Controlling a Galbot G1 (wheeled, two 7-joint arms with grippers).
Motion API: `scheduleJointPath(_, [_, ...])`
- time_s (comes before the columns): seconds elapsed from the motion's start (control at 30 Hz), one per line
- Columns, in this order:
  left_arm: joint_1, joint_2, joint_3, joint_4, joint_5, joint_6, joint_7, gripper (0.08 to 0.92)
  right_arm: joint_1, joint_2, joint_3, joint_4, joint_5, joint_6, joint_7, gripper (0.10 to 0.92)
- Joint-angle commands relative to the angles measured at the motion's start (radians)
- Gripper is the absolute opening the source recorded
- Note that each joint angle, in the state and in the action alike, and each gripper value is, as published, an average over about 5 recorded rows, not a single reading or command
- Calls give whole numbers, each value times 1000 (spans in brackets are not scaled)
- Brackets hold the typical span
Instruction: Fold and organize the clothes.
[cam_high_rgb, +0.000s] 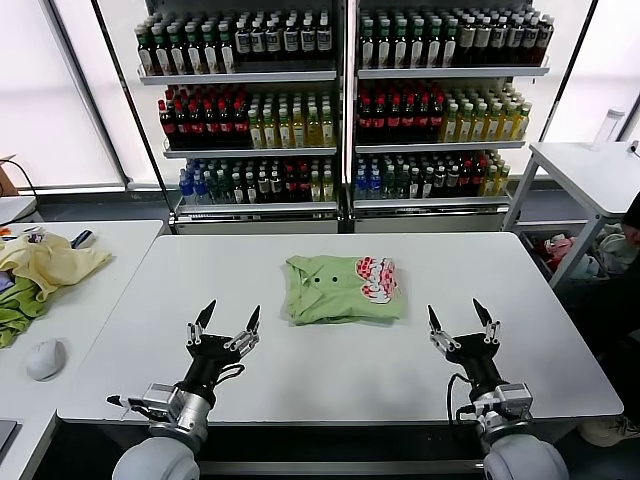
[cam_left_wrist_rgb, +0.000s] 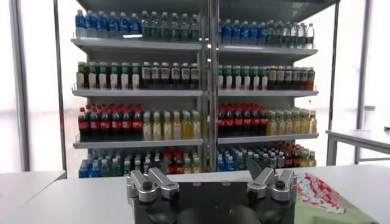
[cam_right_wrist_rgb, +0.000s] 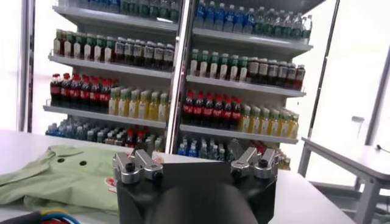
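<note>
Folded shirt (cam_high_rgb: 343, 290) mid-table, ahead of and between left gripper (cam_high_rgb: 228, 319) and right gripper (cam_high_rgb: 460, 314) — both spread wide, holding nothing. Likely best: square edges gently — avoid dragging the folds.

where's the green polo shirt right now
In the head view the green polo shirt lies folded near the middle of the white table, ahead of and between the open left pincer and open right pincer, touching neither.

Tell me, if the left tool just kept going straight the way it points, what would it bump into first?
Probably nothing soon: the left tool, open, points over bare white table, passing left of the folded green polo shirt. Beyond stands the drinks shelf.
</note>
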Motion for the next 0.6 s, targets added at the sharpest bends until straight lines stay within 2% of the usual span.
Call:
scheduleJointPath(0.03, [41, -33, -13, -44, 24, -3, 33, 823, -77, 19, 39, 71, -37, 31, 12, 823])
scheduleJointPath(0.6, [74, -43, -41, -77, 25, -17, 45, 823, -48, -11, 38, 81, -40, 35, 43, 823])
